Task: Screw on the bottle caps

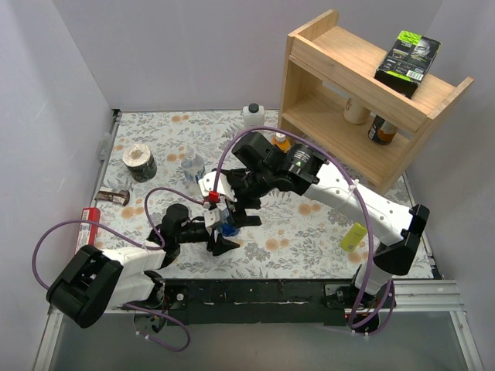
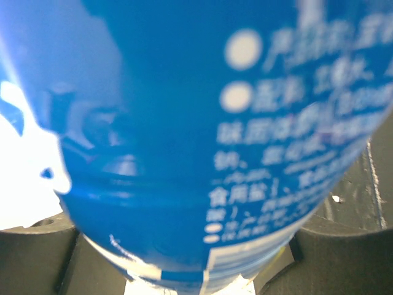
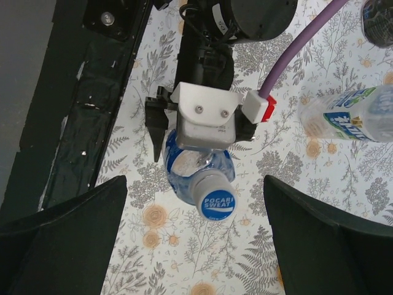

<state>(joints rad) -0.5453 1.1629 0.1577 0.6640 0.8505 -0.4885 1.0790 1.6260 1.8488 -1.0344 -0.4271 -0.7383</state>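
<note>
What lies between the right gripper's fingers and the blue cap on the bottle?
Nothing. In the right wrist view, only bare flowered table cover shows between the right gripper's open fingers and the blue cap on either side.

A table (image 1: 302,251) covered in a flower-patterned cloth is carrying several things. A tape roll (image 1: 140,161) is sitting near its left edge, with a clear bottle (image 1: 192,165) just to the right. A white square bottle (image 1: 253,116) and an orange bottle (image 1: 281,142) are standing toward the back. A yellow squeeze bottle (image 1: 353,236) is lying at the right. A wooden shelf (image 1: 363,93) is occupying the far right corner.
</note>
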